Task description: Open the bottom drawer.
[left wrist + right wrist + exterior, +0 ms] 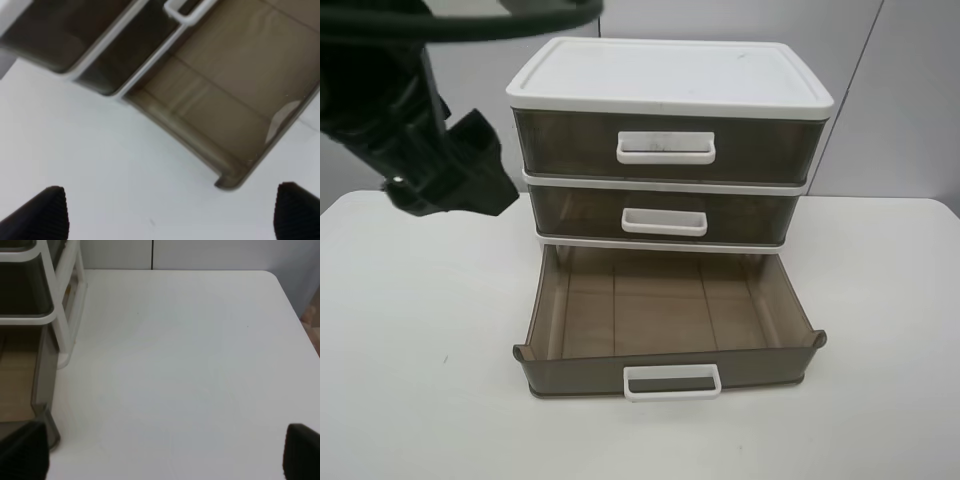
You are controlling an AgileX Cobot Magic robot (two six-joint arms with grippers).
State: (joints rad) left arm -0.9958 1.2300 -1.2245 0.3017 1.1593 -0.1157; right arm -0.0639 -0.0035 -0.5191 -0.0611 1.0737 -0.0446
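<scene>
Smoky-brown bottom drawer (pixel 660 320) pulled out, handle frontward

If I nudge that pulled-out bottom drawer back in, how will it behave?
The bottom drawer looks like thin, empty plastic, so it is probably light and slides easily. The cabinet also looks light and stands loose on the table, so it may slide backward instead. Pushing the handle centrally should limit skewing.

The bottom drawer (pixel 235 95) stands pulled out, reaching from twelve toward four o'clock, its ribbed floor bare. The left hand (pixel 170 212) hangs spread wide over the white worktop (pixel 90 150), touching nothing, fingertips (pixel 42 210) at seven and five o'clock.
</scene>
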